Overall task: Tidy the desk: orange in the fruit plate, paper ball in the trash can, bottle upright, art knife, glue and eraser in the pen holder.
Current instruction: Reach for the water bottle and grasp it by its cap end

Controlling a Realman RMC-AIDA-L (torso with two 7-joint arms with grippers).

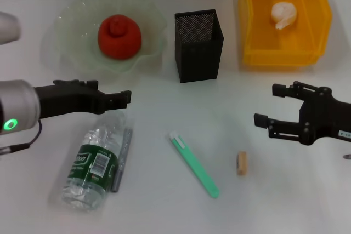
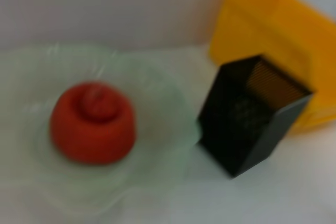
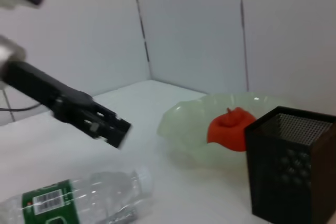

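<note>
The orange (image 1: 119,36), a matte red-orange ball with a dimpled, knobby top, sits in the middle of the fruit plate (image 1: 71,53), a shallow translucent pale-green glass dish with a wavy scalloped rim at the far left of the white desk. Just beside it on the right stands the pen holder (image 1: 198,45), a square black metal-mesh cup, upright. Further right, the trash can (image 1: 285,53), a boxy bright yellow plastic bin, holds the paper ball (image 1: 284,15), a crumpled white wad. The bottle (image 1: 93,163), clear ribbed plastic with a green label, lies on its side near the front left; a thin grey pen-like stick (image 1: 120,160) lies alongside it, touching or nearly so. A slim mint-green art knife (image 1: 194,164) lies diagonally in the centre, and the small tan rectangular eraser (image 1: 242,163) lies apart to its right. The left gripper (image 1: 124,97) hangs just above the bottle's far end, grasping nothing; whether its black fingers are parted cannot be made out. The right gripper (image 1: 266,105) hovers at the right, above and beyond the eraser, fingers spread wide and empty
</note>
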